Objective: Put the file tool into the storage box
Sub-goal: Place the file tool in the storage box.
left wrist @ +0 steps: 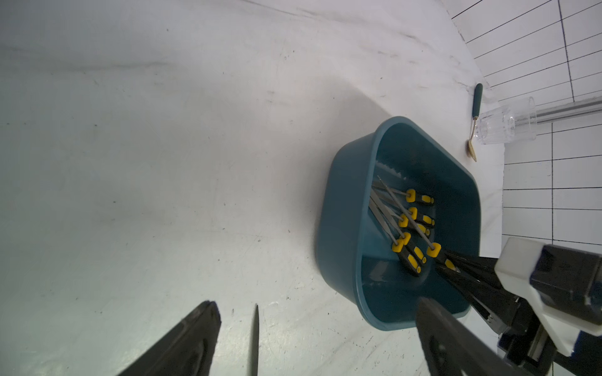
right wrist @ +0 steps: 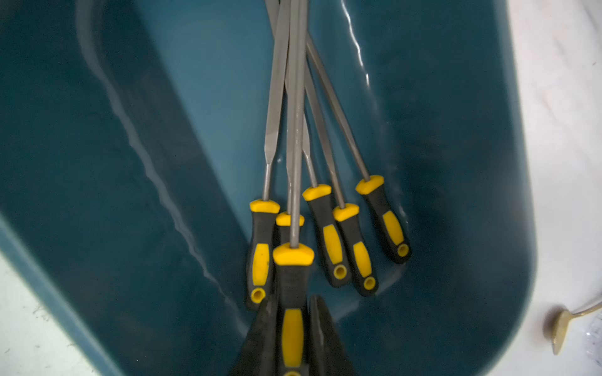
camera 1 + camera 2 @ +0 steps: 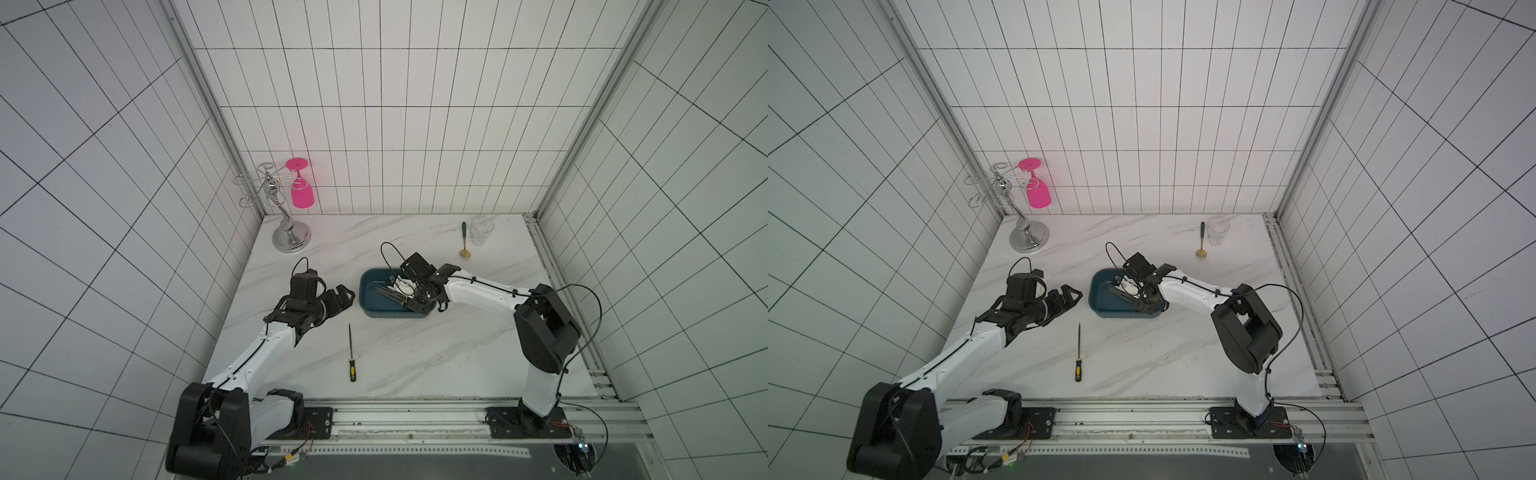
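A file (image 2: pixel 293 260) is held by its handle in the closed right gripper (image 2: pixel 291 328), inside the storage box (image 2: pixel 97 162); another file (image 3: pixel 351 353) lies on the table (image 3: pixel 436 365). The left gripper (image 3: pixel 343 297) is spread wide, empty. Stiff, light, slim: the handle is judged the surest hold.

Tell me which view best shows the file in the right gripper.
The right wrist view: the held file is close-up, handle between the right gripper's fingers, shaft over five files in the storage box. The left wrist view shows it smaller, side-on; in both top views the arm hides most of it.
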`<state>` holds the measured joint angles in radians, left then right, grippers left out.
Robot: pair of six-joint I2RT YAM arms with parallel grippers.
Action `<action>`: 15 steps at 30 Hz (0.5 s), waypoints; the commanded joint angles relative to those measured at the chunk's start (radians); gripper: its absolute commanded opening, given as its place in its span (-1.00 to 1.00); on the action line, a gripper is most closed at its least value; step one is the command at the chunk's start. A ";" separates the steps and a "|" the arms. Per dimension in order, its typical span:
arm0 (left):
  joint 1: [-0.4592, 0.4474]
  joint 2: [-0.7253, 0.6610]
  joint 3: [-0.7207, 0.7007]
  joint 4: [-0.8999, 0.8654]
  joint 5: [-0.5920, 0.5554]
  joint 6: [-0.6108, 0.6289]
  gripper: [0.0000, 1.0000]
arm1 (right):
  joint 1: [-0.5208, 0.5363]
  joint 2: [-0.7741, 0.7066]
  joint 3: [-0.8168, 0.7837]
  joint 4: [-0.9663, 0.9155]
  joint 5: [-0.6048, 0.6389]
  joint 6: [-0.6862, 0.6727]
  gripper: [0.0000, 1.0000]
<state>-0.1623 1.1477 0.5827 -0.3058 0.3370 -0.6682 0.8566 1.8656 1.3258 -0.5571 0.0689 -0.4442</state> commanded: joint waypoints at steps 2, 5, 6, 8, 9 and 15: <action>0.000 -0.023 -0.035 0.010 -0.001 0.018 0.96 | -0.008 -0.022 0.032 0.012 0.003 0.039 -0.43; 0.000 -0.042 -0.041 -0.017 -0.017 0.016 0.96 | -0.008 -0.055 0.021 0.027 0.003 0.057 -0.32; -0.001 -0.048 -0.043 -0.020 -0.019 0.013 0.96 | -0.009 -0.066 0.018 0.030 0.003 0.065 -0.30; -0.003 -0.056 -0.050 -0.023 -0.010 0.013 0.96 | -0.008 -0.094 0.010 0.043 0.002 0.074 -0.20; -0.007 -0.056 -0.052 -0.029 -0.008 0.014 0.95 | -0.008 -0.105 0.007 0.050 0.004 0.082 -0.18; -0.081 -0.066 -0.073 -0.079 -0.069 -0.010 0.95 | -0.005 -0.201 -0.044 0.095 0.054 0.131 -0.20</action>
<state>-0.2077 1.1011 0.5327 -0.3557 0.3099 -0.6693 0.8566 1.7130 1.3182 -0.4919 0.0830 -0.3573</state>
